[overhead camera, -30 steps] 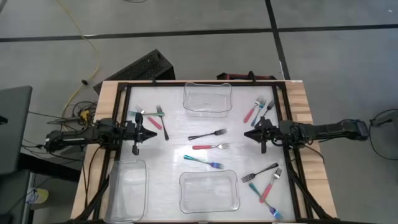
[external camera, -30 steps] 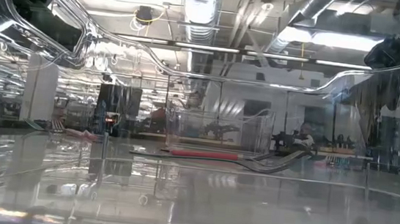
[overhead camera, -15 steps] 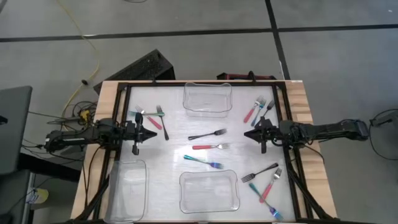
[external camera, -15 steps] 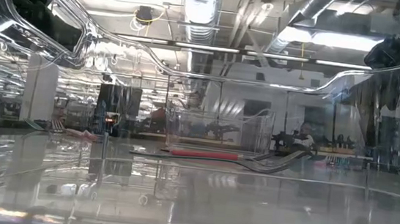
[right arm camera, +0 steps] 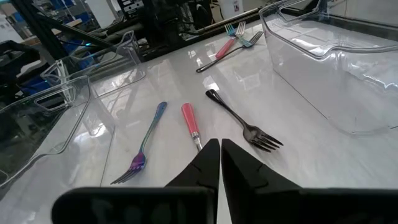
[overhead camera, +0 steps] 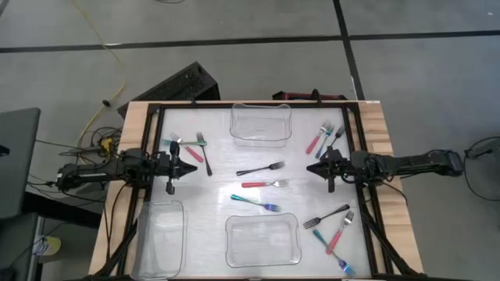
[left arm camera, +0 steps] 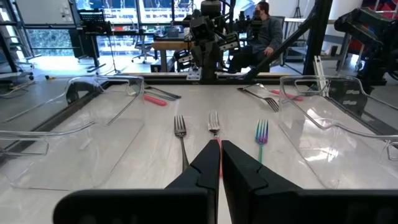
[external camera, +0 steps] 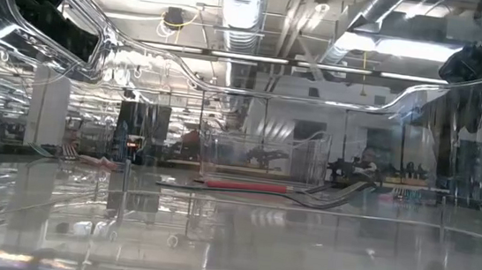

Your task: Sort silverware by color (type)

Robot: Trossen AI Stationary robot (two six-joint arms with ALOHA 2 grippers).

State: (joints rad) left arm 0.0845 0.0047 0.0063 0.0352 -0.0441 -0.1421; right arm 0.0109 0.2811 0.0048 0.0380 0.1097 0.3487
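Note:
Three forks lie flat at the table's middle: a black one [overhead camera: 262,168], a red-handled one [overhead camera: 264,184] and a teal one [overhead camera: 255,202]. More forks lie in a cluster at the far left [overhead camera: 195,150], another at the far right [overhead camera: 324,138] and a third at the near right [overhead camera: 334,230]. My left gripper [overhead camera: 193,167] hovers at the left side, shut, pointing toward the middle forks [left arm camera: 214,121]. My right gripper [overhead camera: 310,167] hovers at the right side, shut, facing the same three: teal [right arm camera: 146,143], red [right arm camera: 191,121], black [right arm camera: 242,124].
Three clear plastic bins stand on the table: one at the far middle [overhead camera: 260,123], one at the near middle [overhead camera: 262,239], one at the near left [overhead camera: 162,238]. A black frame [overhead camera: 234,105] borders the tabletop. A person [left arm camera: 264,31] sits in the room beyond.

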